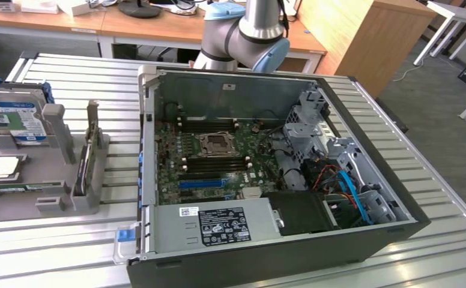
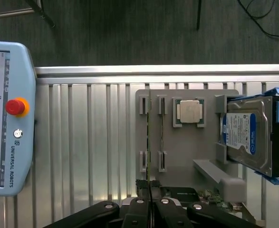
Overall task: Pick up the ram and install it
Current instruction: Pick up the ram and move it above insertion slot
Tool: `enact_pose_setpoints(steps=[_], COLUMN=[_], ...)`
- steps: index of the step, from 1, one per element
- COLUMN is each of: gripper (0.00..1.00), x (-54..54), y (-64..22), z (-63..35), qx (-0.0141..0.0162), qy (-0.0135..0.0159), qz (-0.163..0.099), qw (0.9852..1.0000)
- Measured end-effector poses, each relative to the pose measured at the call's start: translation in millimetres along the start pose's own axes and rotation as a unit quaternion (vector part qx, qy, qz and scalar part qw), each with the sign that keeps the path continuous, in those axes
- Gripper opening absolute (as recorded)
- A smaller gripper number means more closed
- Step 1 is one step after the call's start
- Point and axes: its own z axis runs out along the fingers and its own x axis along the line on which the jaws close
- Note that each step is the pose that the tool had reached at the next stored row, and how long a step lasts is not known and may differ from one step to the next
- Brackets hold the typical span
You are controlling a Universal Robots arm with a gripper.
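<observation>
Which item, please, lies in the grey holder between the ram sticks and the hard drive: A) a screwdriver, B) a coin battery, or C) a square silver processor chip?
C: the square silver processor chip sits in a recess of the grey holder, between the ram sticks and the hard drive.

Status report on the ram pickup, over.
Gripper shut on ram. Ram lifted clear of grey holder. Nothing in the way.

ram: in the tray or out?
Out. The ram is held up in the gripper; the gray tray's end brackets hold only a second stick.
</observation>
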Motion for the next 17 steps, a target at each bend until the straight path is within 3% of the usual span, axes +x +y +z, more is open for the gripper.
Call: enact_pose_setpoints(steps=[17], gripper=[0.12], x=[0.5], y=[-0.1], z=[-30.7], qx=[0.0013], qy=[-0.0001], qz=[0.002], qw=[1.0000])
